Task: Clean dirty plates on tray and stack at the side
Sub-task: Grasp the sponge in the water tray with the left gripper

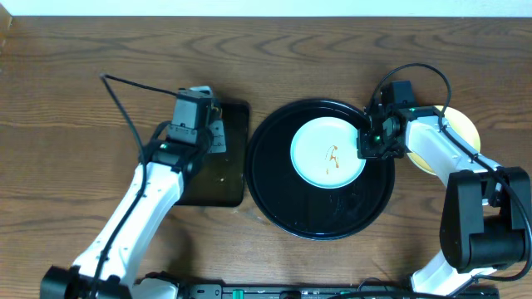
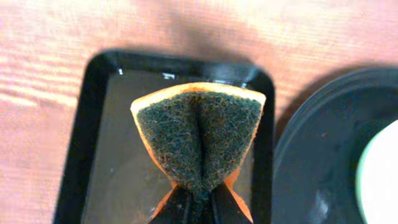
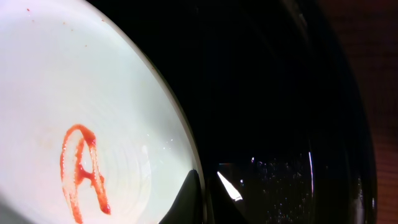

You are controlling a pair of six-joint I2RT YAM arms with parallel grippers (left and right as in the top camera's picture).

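left gripper (image 2: pixel 199 202) clenched on sponge (image 2: pixel 199 134) above rectangular tray (image 2: pixel 87 124), right gripper (image 3: pixel 206 193) positioned at smeared mint plate (image 3: pixel 74 74) rim on round tray (image 3: pixel 280 93), its grip cannot be told

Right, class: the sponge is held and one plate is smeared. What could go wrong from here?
1. The sponge is pinched folded in the left pincer, so little pad may meet the sauce smear.
2. The right pincer sits only at the rim of the mint plate; wiping could slide it on the glossy round tray.
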